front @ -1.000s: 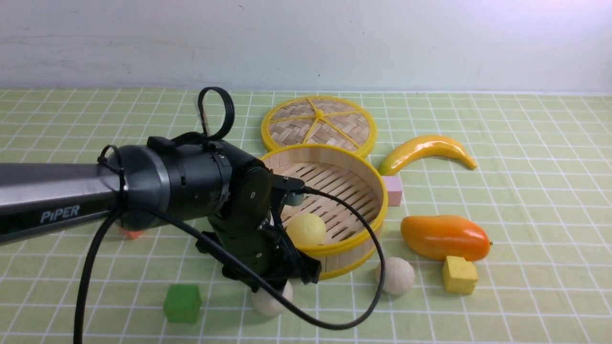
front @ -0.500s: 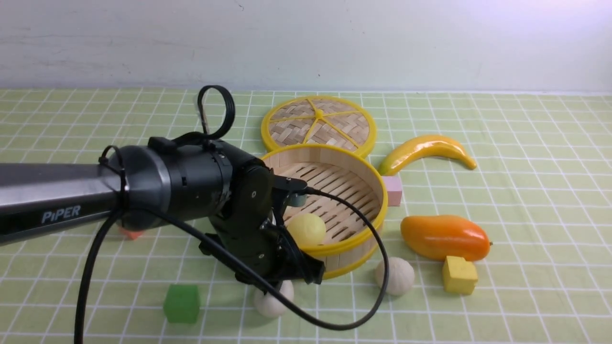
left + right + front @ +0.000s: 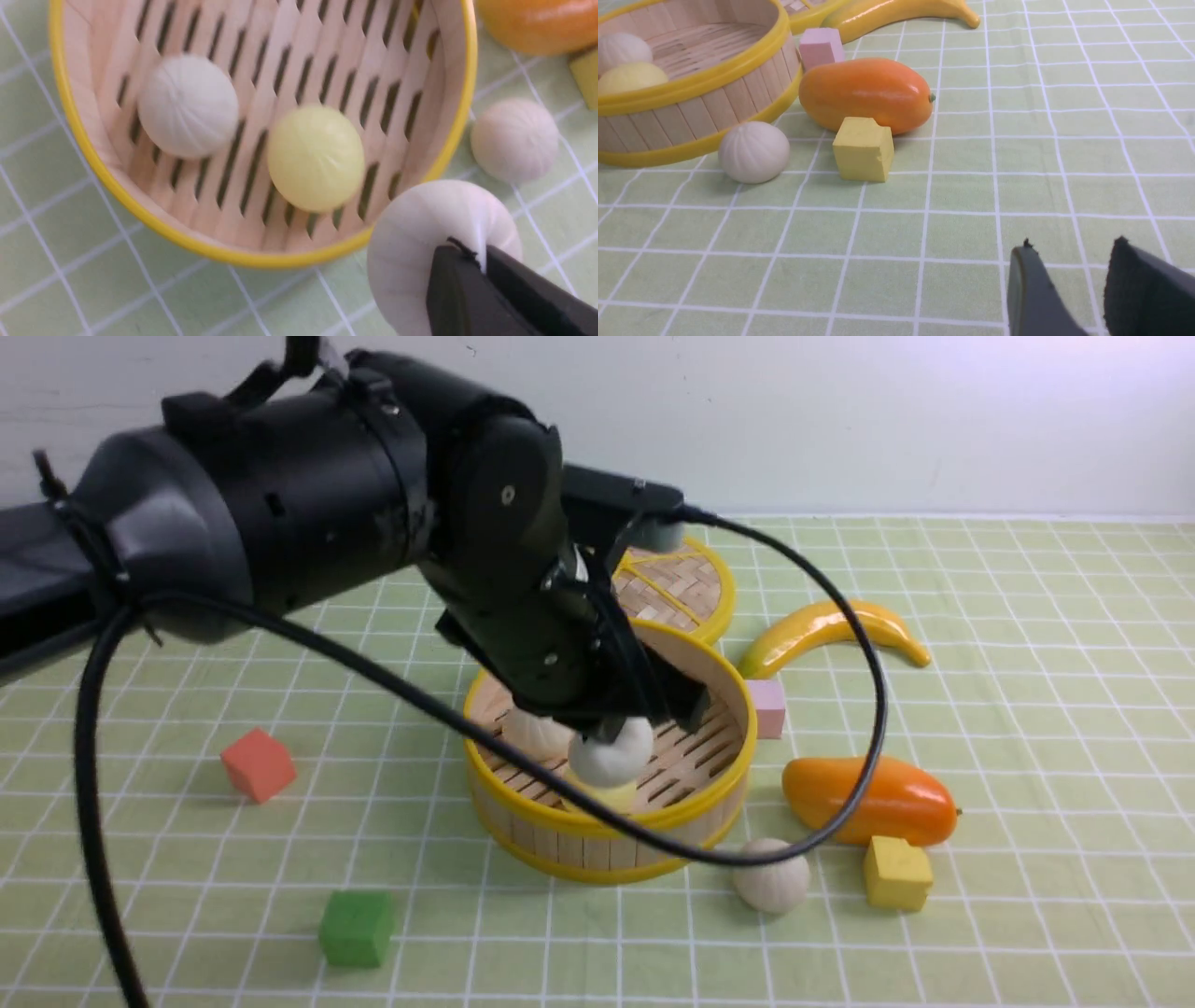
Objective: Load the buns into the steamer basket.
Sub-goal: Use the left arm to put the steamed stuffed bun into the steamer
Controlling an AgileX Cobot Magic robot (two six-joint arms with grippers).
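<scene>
While your left gripper stands at the centre of the front view, note that its pincer is closed narrow on an off-white pleated bun. It grips the bun by its crown. You will find this bun hanging over the front part of the steamer basket, clear of the slatted floor. Whether it touches the pale yellow bun lying below it cannot be told. That yellow bun rests inside the basket. A second pleated bun lies just beside it on the slats, and the two are apart. The fourth bun lies outside on the checked cloth, just beside the basket's wall at lower right of centre. Your right gripper shows only in its own wrist view, where its pincer stands part open and holds nothing, above bare cloth. Near the loose bun lie a yellow cube and a toy mango. A pink cube sits against the basket's right side. The woven lid and a banana lie higher in the frame. A red cube and a green cube sit at the lower left.
</scene>
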